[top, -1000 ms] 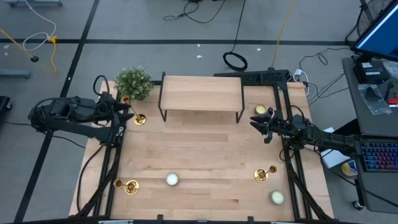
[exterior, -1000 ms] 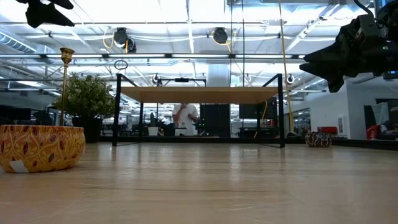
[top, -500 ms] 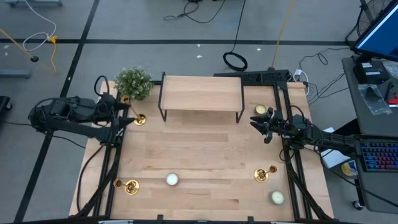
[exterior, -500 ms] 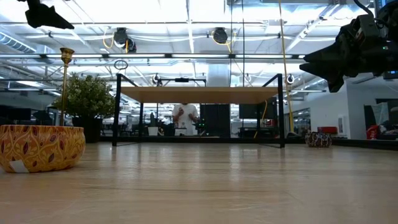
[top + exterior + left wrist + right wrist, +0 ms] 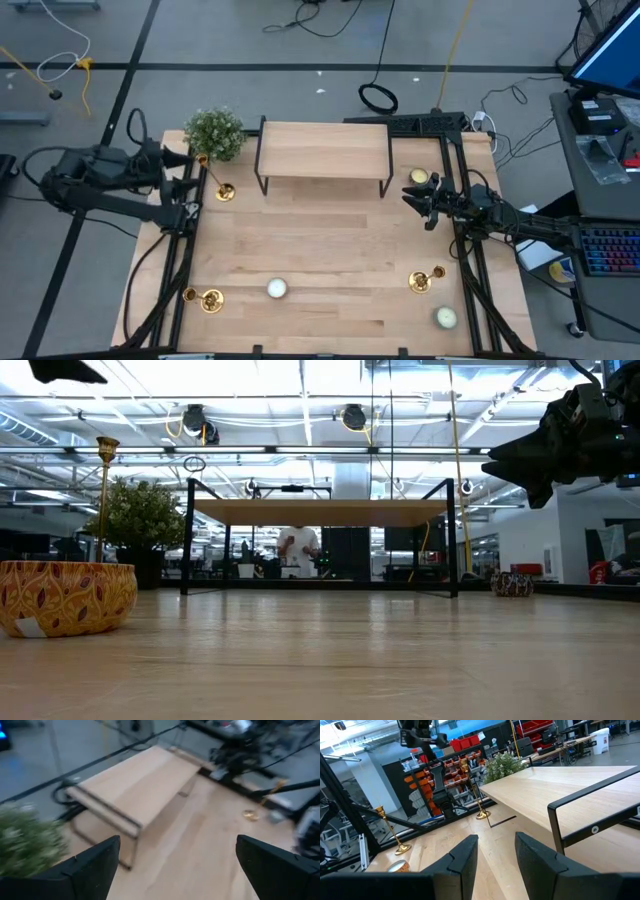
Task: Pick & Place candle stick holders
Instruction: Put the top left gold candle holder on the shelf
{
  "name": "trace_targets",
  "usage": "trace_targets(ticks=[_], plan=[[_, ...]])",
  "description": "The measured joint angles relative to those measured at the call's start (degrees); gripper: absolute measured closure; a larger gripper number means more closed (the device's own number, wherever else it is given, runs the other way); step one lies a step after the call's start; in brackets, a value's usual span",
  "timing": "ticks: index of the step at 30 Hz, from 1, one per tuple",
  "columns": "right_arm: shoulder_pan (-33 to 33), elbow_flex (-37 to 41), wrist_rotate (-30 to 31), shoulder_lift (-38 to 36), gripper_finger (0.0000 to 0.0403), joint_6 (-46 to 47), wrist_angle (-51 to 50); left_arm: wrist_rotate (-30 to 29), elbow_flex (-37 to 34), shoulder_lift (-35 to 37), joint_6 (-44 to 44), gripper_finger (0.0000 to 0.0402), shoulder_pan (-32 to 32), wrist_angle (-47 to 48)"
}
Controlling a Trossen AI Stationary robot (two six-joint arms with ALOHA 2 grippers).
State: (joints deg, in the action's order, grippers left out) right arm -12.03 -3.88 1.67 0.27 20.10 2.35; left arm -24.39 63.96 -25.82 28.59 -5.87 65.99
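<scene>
Three candle stick holders are standing untouched: one far-left beside the plant, one near-left, one near-right. Left gripper, wide open and empty, is backing leftward off it, suggesting a retry; right gripper is waiting, slightly open.

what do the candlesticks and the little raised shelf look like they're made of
The candlesticks: probably polished brass or gold-plated metal, bright and yellow. The raised shelf: pale matte wood top, grain lines visible, on thin black legs, likely painted metal.
</scene>
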Motion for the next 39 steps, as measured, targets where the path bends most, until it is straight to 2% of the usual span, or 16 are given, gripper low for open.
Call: trace_targets(ticks=[5, 11, 21, 27, 39], plan=[[0.0, 0.0, 0.0, 0.0, 0.0277, 0.0, 0.0, -1.2, -1.4, 0.0, 3.7, 0.0011, 0.0, 5.9], [0.0, 0.0, 0.0, 0.0, 0.0277, 0.0, 0.0, -1.4, -3.0, 0.0, 4.7, 0.0011, 0.0, 8.7], [0.0, 0.0, 0.0, 0.0, 0.0277, 0.0, 0.0, -7.8, -3.0, 0.0, 3.5, 0.0011, 0.0, 15.4], [0.0, 0.0, 0.0, 0.0, 0.0277, 0.0, 0.0, -9.2, -3.0, 0.0, 2.0, 0.0011, 0.0, 16.1], [0.0, 0.0, 0.0, 0.0, 0.0277, -0.2, 0.0, -8.7, -3.0, 0.0, 4.8, 0.0011, 0.0, 16.0]])
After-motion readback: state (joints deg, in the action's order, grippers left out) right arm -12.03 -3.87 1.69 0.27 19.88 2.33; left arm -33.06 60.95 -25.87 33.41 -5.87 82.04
